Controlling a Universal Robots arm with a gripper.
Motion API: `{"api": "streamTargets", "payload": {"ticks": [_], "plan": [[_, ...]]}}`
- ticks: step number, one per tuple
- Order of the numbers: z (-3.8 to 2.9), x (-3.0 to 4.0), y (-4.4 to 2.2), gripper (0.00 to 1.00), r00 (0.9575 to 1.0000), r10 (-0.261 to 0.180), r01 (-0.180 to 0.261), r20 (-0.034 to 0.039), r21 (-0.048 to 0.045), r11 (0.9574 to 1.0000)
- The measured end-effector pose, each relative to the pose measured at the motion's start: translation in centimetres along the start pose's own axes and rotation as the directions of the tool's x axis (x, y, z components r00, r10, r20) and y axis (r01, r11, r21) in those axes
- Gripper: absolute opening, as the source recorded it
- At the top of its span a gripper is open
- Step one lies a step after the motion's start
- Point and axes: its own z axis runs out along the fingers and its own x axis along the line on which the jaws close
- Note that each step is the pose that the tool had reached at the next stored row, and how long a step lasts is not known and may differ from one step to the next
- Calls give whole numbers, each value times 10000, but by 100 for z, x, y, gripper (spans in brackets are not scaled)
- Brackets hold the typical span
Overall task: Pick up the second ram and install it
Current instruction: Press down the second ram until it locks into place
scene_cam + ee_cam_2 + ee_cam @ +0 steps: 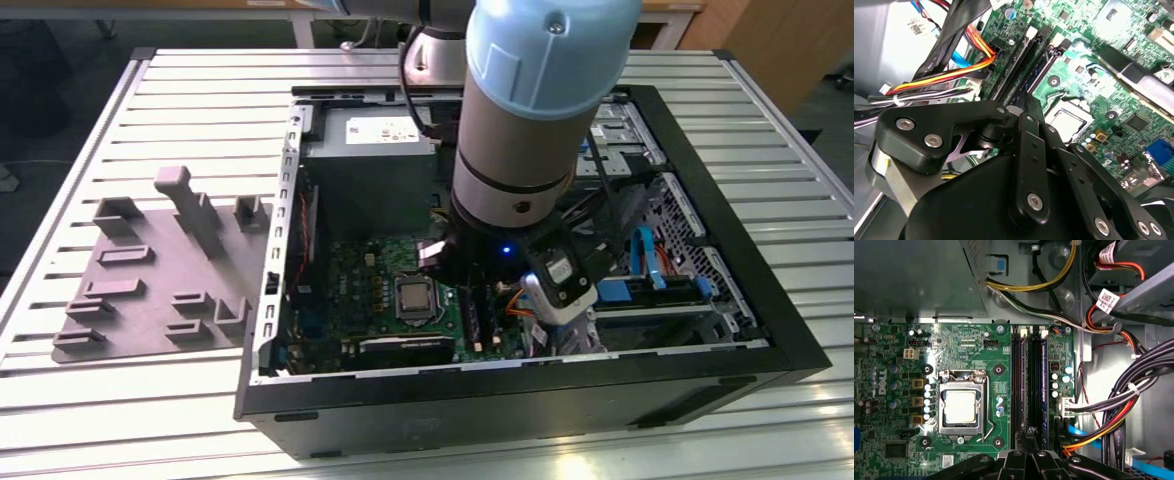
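Jaws: their tips are among the black linkages in both wrist views, shut or nearly so; whether they are gripping cannot be told.
Gripper [1030,437]: down inside the open computer case [747,250], low over the memory slots [1021,385] of the green motherboard [964,345]; its black linkage arms spread across the near edge of the first wrist view.
Second ram [1043,385]: a dark blue-green stick standing on edge in the slot row, parallel to the long black slots just beside it; in the second wrist view it runs up from the gripper's front [1041,67]; whether it is fully seated cannot be told.
Processor socket [961,405]: on the board beside the slots, metal cover facing up.
Cables [1124,405]: black, orange, yellow and blue bundles lying on the slots' other side, apart from the stick.
Arm [534,100]: reaches down into the case in the exterior view.
Fixture plate [160,275]: grey, with upright posts, on the slatted table [200,75] at the exterior view's left, beside the case.
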Motion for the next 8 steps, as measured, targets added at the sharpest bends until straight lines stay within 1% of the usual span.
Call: {"api": "streamTargets", "payload": {"ticks": [5,8], "plan": [[1,0,-47,11,10000,1,-1,-1,0,10000],[15,0,-68,11,10000,1,-1,0,-1,10000]]}}
